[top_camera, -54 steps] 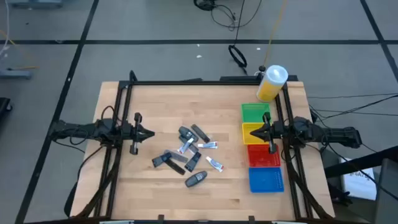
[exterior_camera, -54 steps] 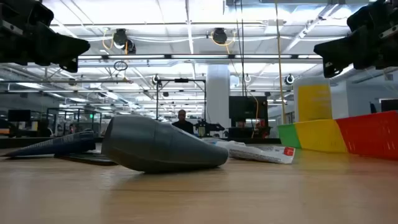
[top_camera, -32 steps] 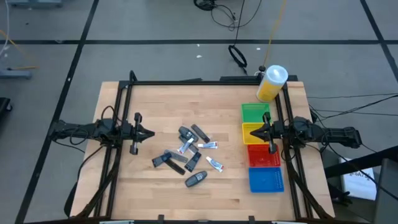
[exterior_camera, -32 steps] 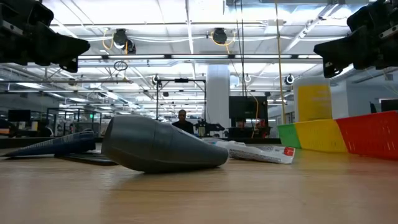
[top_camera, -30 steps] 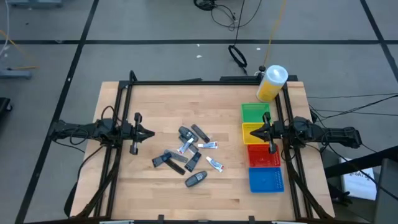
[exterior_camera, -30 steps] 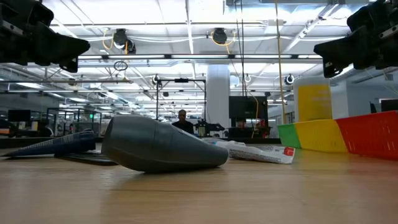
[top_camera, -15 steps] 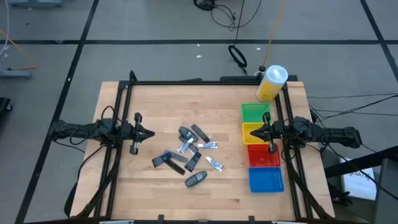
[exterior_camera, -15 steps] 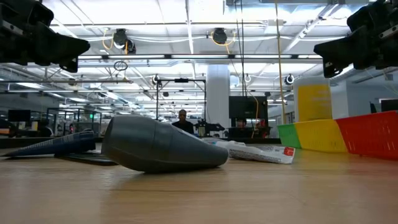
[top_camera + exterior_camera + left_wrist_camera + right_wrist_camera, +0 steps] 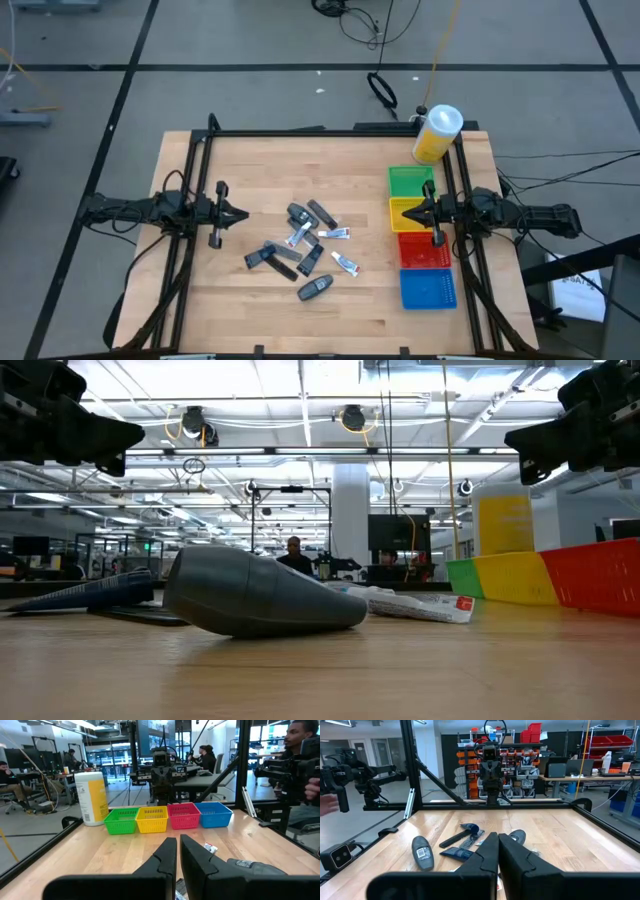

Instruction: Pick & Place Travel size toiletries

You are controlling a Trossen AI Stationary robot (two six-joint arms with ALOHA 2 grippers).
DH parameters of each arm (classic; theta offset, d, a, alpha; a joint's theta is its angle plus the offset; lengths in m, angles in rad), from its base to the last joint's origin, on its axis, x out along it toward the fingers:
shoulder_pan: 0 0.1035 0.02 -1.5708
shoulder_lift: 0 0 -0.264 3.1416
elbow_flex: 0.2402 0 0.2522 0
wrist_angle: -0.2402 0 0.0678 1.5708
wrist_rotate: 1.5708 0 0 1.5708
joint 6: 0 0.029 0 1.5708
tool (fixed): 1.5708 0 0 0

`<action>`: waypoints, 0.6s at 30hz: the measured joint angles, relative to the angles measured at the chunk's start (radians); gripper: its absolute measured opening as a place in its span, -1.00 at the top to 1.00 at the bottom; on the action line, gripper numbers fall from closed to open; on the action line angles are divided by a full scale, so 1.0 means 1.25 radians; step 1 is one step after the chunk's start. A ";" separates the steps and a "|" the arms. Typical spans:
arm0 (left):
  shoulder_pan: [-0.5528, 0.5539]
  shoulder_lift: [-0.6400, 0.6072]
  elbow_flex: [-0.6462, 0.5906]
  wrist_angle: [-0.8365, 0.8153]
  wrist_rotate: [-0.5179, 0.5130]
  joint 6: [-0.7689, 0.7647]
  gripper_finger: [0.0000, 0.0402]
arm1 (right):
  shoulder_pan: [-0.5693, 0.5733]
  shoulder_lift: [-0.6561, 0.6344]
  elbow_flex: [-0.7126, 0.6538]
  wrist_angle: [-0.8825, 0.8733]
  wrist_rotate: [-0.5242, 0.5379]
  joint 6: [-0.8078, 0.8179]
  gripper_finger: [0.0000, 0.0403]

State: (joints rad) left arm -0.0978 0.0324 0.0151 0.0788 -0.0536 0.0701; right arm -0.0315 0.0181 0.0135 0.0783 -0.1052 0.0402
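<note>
Toiletries [image 9: 303,250] lying heaped mid-surface [image 9: 250,180], dark oblong pieces with small white tubes on and beside them, well apart from the trays [image 9: 420,240] lined along the right edge. Left claw [image 9: 236,214] parked at the left edge and right claw [image 9: 409,213] hovering over the yellow tray, each with fingers nearly together and nothing between them, both clear of the pile. Likely trouble ahead: reaching into so tight a heap risks pinching two pieces at once or knocking neighbours aside, and the rounded dark bodies look apt to slip or roll out of a narrow pinch.
</note>
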 joint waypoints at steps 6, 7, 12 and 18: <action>0.000 0.000 0.000 0.000 0.000 0.000 0.87 | 0.000 0.000 0.000 0.065 0.000 0.031 1.00; 0.000 0.000 0.000 0.000 0.000 0.000 0.87 | 0.000 0.000 0.000 0.084 0.000 0.077 1.00; 0.000 0.000 0.000 0.000 0.000 -0.004 0.87 | 0.000 0.016 0.000 0.161 0.000 0.179 1.00; 0.000 0.000 0.001 0.069 -0.042 -0.017 0.87 | 0.005 0.119 0.000 0.299 0.004 0.163 1.00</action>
State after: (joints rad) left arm -0.0978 0.0322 0.0158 0.1655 -0.1061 0.0484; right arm -0.0251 0.1664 0.0135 0.4516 -0.1002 0.2434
